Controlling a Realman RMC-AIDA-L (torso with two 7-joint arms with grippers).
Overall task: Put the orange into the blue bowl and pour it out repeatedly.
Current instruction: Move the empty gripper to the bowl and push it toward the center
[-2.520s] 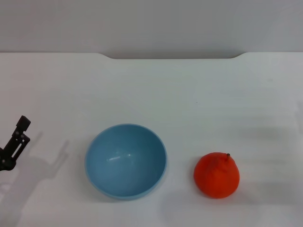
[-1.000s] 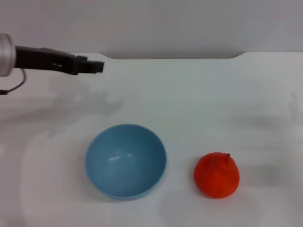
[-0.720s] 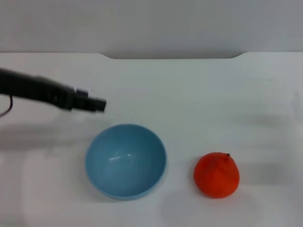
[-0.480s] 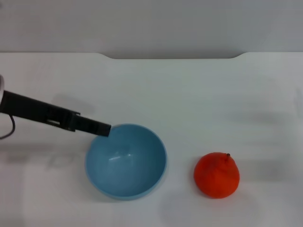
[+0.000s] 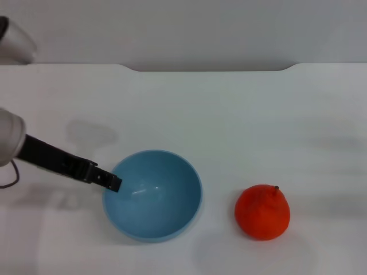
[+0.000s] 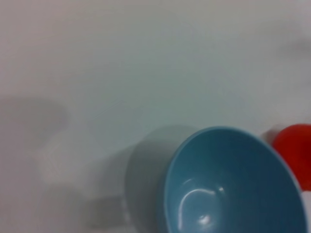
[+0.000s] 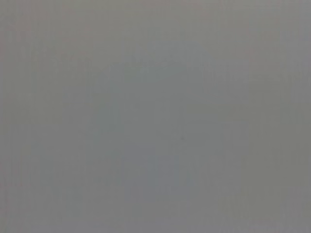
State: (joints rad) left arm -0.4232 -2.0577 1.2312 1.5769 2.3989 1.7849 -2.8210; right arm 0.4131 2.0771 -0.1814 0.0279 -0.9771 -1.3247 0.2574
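The blue bowl (image 5: 152, 195) stands upright and empty on the white table, at the front, left of centre. The orange (image 5: 262, 211) sits on the table to the right of the bowl, apart from it, stem up. My left gripper (image 5: 112, 183) reaches in from the left, and its tip is at the bowl's left rim. The left wrist view shows the bowl (image 6: 228, 184) from above, with a part of the orange (image 6: 294, 148) beyond it. My right gripper is out of view.
The white table (image 5: 229, 114) stretches back to a grey wall, with a shallow notch in its far edge. The right wrist view shows only a plain grey surface.
My left arm has swung up from the left edge, across the back left of the table, then down and forward to the bowl's left rim. The bowl and the orange have not moved.
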